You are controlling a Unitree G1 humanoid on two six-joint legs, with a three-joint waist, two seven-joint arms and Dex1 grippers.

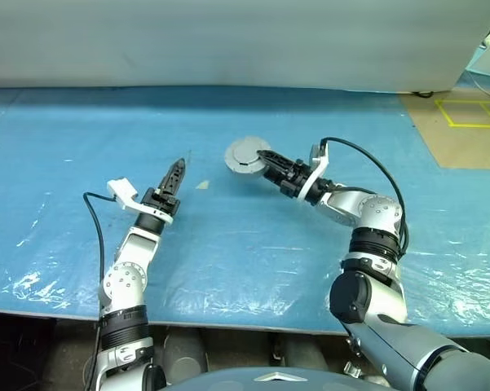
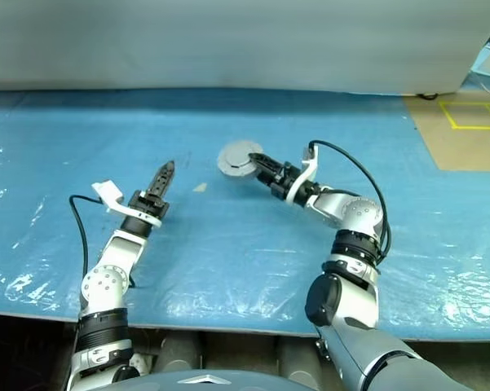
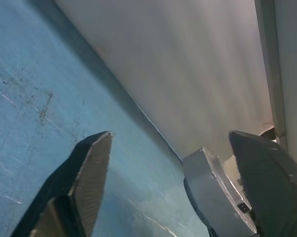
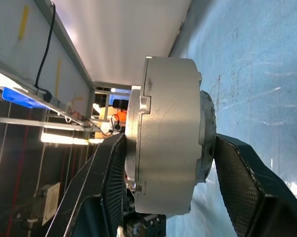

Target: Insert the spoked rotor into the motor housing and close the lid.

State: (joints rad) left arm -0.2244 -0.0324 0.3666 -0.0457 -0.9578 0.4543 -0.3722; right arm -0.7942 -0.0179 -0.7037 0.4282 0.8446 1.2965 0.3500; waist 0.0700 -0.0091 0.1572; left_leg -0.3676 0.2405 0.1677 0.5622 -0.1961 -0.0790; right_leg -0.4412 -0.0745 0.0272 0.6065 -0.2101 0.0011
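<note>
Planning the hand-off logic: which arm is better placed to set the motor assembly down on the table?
The right. Its end effector is already clamped on the closed motor housing, held above the blue table. The left end effector stands open and empty, off to the side.

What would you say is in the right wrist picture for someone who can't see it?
The right gripper holds a round silver-grey motor casing on edge between its two black fingers. Behind it lies the blue table cover.

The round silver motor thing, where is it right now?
The motor housing is held in the right gripper above the middle of the blue table, to the right of the open left gripper.
</note>
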